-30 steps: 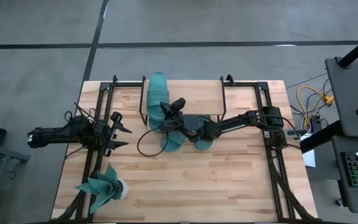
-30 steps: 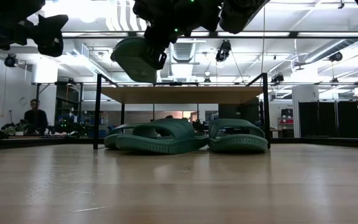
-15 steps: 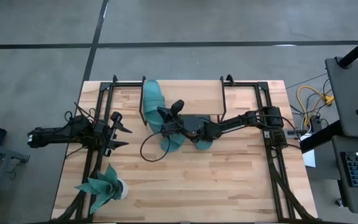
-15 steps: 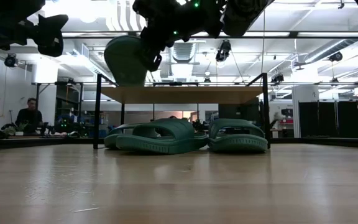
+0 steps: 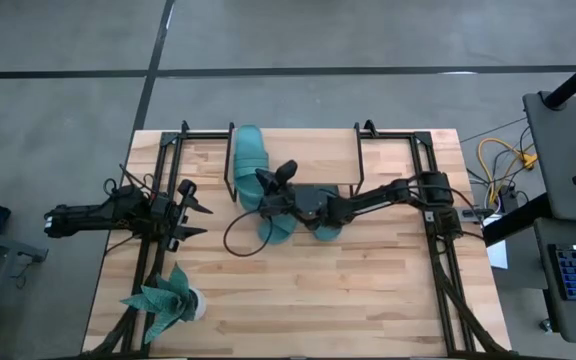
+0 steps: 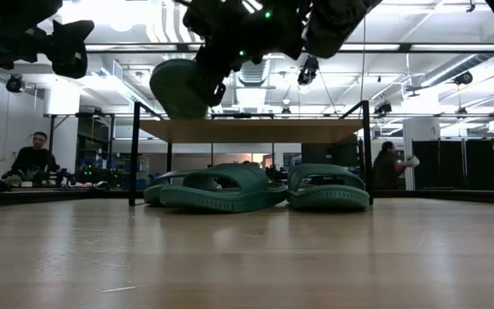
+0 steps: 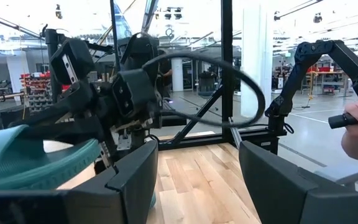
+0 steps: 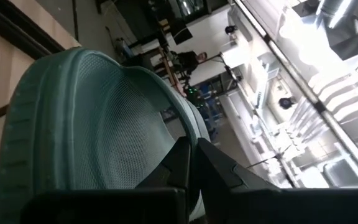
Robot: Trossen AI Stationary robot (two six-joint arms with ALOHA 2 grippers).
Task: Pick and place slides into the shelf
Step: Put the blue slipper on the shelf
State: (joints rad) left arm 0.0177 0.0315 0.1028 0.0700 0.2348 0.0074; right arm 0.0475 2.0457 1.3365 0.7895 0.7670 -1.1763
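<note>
My right gripper is shut on one teal slide, held in the air over the left end of the shelf. In the low view that slide hangs just above the light wood plank on thin black legs. Three more slides lie on their soles on the table under the plank, with toes poking out at the near side. My left gripper waits open at the table's left side, away from the slides. My right gripper pinches the slide at its near end, coming roughly level from the table's right side. In the right wrist view one finger lies against the slide's mesh-textured face. The slide is lifted clear and reaches toward the far edge.
A teal leafy plant in a white pot stands at the near left corner. A black cable loop hangs by the right arm. Black frames run along both table sides. Bare wood lies near the front edge. People stand in the room behind.
My right gripper has turned the held slide a little, so its far tip now points slightly more to the left. It stays shut on the slide, above the shelf's left end. The slides under the shelf have not moved.
</note>
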